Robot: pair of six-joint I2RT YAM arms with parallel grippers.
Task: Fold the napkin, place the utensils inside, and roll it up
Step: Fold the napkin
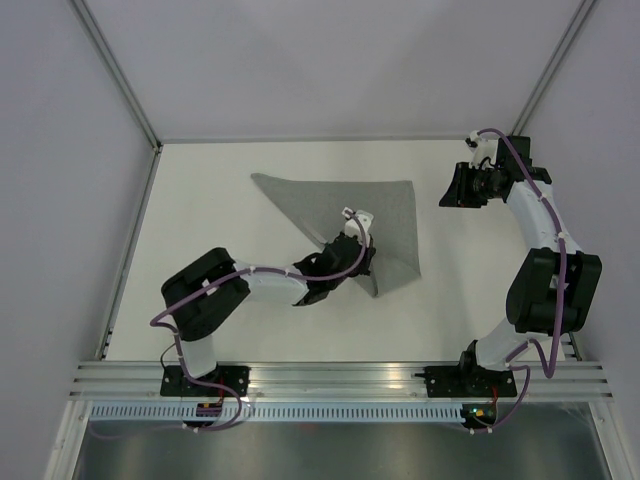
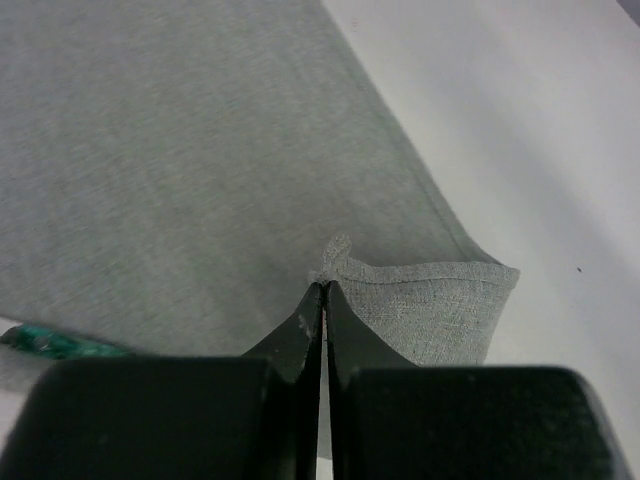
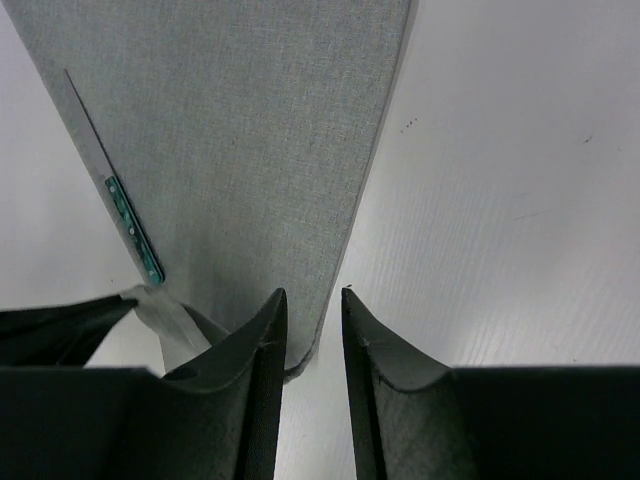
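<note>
**A:** How do the arms sit?

**B:** The left arm (image 1: 270, 283) reaches from its base across the table (image 1: 220, 200) with the elbow bent. Its wrist is low over the near side of the napkin (image 1: 340, 205). The right arm (image 1: 540, 230) rises along the right side and bends inward, ending near the napkin's right corner.

**A:** And the claws?

**B:** The left gripper (image 2: 323, 295) has its fingers pressed together, pinching a small pucker of cloth beside a lifted corner. The right gripper (image 3: 313, 305) stands apart and holds nothing. The cloth's point reaches under one fingertip.

**A:** Anything hard to see?

**B:** From above, the left wrist covers the pinch. A utensil (image 3: 135, 232) shows a teal handle and thin pale blade along the napkin's edge in the right wrist view. In the left wrist view there is only a blurred teal tip. I can't tell whether there's more than one.

**A:** The napkin itself?

**B:** Plain grey, folded into a triangle, lying mid-table with its long edge toward the near left side.
</note>
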